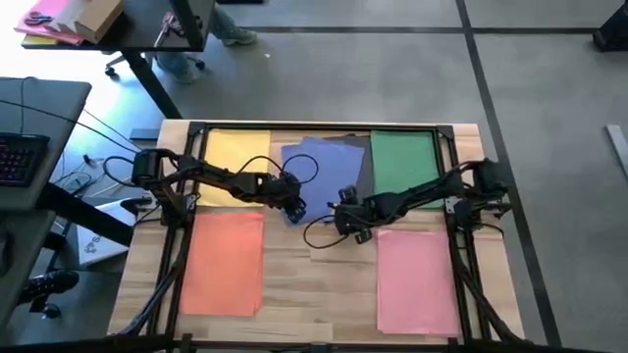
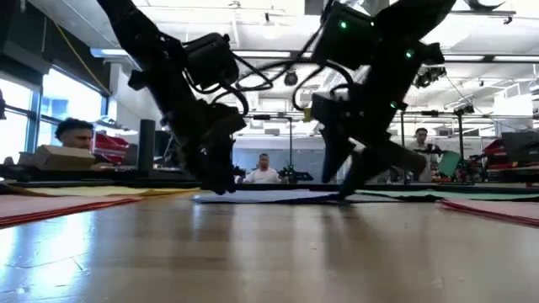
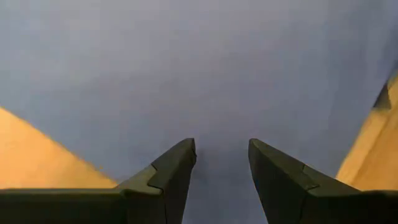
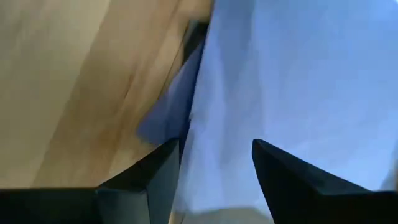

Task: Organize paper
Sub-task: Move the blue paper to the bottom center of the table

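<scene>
Both grippers low at table centre over the skewed blue sheets (image 1: pixel 324 167), between yellow paper (image 1: pixel 235 152) and green paper (image 1: pixel 402 157): left gripper (image 1: pixel 293 208) and right gripper (image 1: pixel 343 216), fingers apart and empty, probably set to square the loose stack.

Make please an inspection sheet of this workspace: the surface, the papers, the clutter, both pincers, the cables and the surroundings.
Surface: wooden table, bare at its front middle.
Job's things: yellow paper, blue paper skewed with sheets fanned, green paper, orange paper, pink paper; a dark grey sheet shows beside the green.
Clutter: nothing seen.
Grippers: left pincer open, low over the blue paper; right pincer open at the blue paper's edge.
Cables: black loops along both arms.
Surroundings: desk with keyboard; people seated beyond.
</scene>
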